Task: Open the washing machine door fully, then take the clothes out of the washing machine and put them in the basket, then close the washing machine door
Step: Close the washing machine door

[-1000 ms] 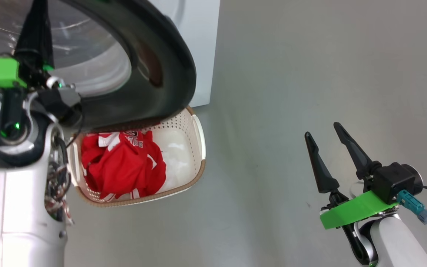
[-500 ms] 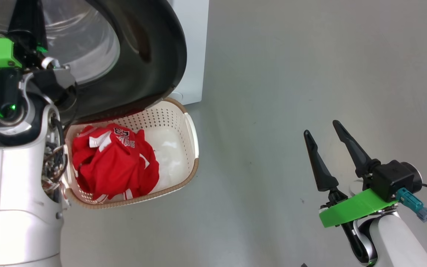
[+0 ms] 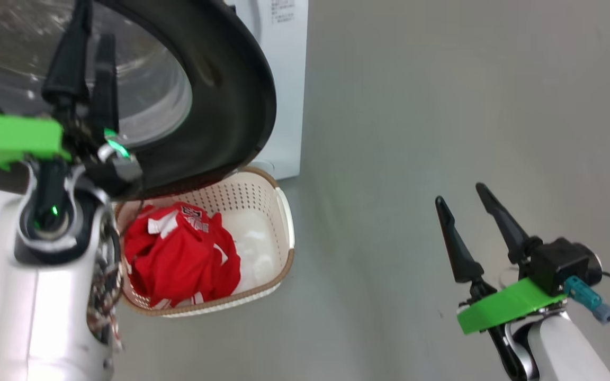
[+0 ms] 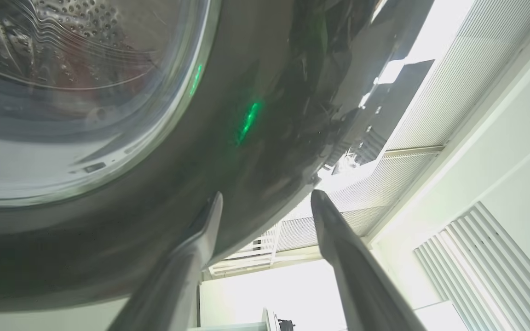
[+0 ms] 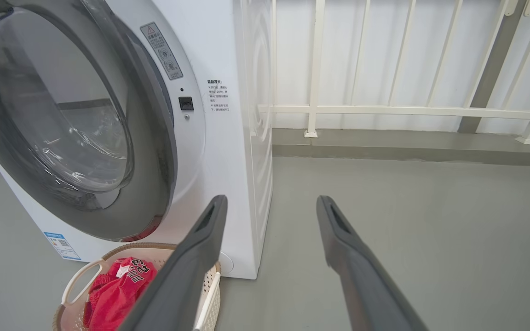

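Observation:
The washing machine door (image 3: 231, 106), black-rimmed with a bulging glass window (image 5: 62, 128), stands ajar on the white washing machine (image 5: 228, 138). My left gripper (image 3: 93, 24) is open and points up at the door. In the left wrist view its fingers (image 4: 200, 230) straddle the edge of the door's rim (image 4: 246, 138); contact cannot be told. The red clothes (image 3: 183, 259) lie bunched in the cream basket (image 3: 278, 211) on the floor below the door. My right gripper (image 3: 458, 194) hovers open and empty over the floor to the right, and in its wrist view (image 5: 269, 202) it faces the machine.
Grey floor (image 3: 416, 106) spreads out to the right of the machine. A white railing (image 5: 384, 110) on a low kerb runs behind it. The basket (image 5: 76, 285) sits close against the machine's lower front, near a small blue label (image 5: 60, 241).
My left gripper's fingers, shut together before, now stand apart at the door's rim. The head camera has shifted a little. The right gripper, basket and clothes look unmoved.

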### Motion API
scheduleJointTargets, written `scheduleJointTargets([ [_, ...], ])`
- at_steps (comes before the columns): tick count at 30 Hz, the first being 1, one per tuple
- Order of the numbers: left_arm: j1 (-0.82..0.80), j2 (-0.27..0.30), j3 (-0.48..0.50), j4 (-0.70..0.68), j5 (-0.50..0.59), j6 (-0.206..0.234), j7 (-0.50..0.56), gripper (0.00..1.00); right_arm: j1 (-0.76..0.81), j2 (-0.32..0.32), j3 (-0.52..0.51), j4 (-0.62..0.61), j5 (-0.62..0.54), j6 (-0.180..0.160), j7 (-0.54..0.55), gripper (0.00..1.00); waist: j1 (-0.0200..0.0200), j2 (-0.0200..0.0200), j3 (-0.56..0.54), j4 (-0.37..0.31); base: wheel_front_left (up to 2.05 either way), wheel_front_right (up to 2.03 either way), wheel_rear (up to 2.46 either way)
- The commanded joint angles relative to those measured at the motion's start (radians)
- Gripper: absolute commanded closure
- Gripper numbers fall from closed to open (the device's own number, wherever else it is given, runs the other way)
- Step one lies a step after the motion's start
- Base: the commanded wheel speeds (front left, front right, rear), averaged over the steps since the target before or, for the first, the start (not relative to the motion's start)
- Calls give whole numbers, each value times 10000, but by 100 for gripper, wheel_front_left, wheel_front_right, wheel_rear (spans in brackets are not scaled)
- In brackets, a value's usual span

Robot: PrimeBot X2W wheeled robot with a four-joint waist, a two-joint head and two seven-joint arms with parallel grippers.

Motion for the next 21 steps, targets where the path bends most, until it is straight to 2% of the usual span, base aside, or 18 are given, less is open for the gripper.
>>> scheduleJointTargets([
  [1, 351, 283, 161, -567, -73, -143, 141, 0, 221, -41, 153, -188, -49, 63, -65, 0, 0, -1, -436, 202, 0, 0, 0],
  [7, 2068, 411, 47, -1794, 167, -333, 243, 0, 637, -112, 127, -100, 13, 63, -65, 0, 0, -1, -1204, 507, 0, 0, 0],
  [14, 3891, 655, -159, -2549, 1313, -560, -429, 0, 1005, -167, 75, -99, 49, 63, -65, 0, 0, -1, -1822, 740, 0, 0, 0],
  [21, 5634, 1097, -397, -2608, 2841, -834, -1258, 0, 1420, -272, -18, -113, 73, 63, -65, 0, 0, -1, -2352, 949, 0, 0, 0],
])
